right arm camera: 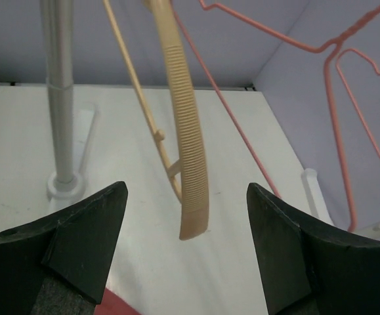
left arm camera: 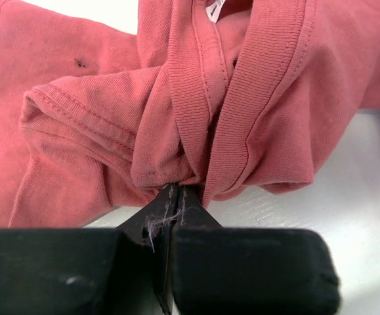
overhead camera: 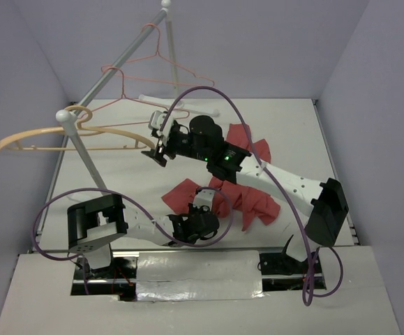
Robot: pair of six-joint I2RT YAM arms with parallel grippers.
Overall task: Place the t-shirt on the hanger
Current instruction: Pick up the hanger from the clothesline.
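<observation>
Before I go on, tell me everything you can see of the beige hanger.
The hanger is wide, thick, pale beige and plastic-looking, with ribbed curved arms, a thin lower bar and a rounded hook. It hangs bare by its hook on the rack rail, near the end knob. One arm tip hangs ahead of the open right gripper, apart from both fingers.

- We find the t-shirt [overhead camera: 261, 204] lying crumpled on the table [overhead camera: 292, 125], centre-right, beneath the right arm.
- The hanger [overhead camera: 41, 135] hangs from the rack rail [overhead camera: 111, 70] at left; wire hangers [overhead camera: 153, 77] hang further back.
- The left gripper [overhead camera: 191, 225] pinches the t-shirt's near edge.
- The hanger's right tip sits between the right gripper's [overhead camera: 158, 150] spread jaws, touching neither.
</observation>
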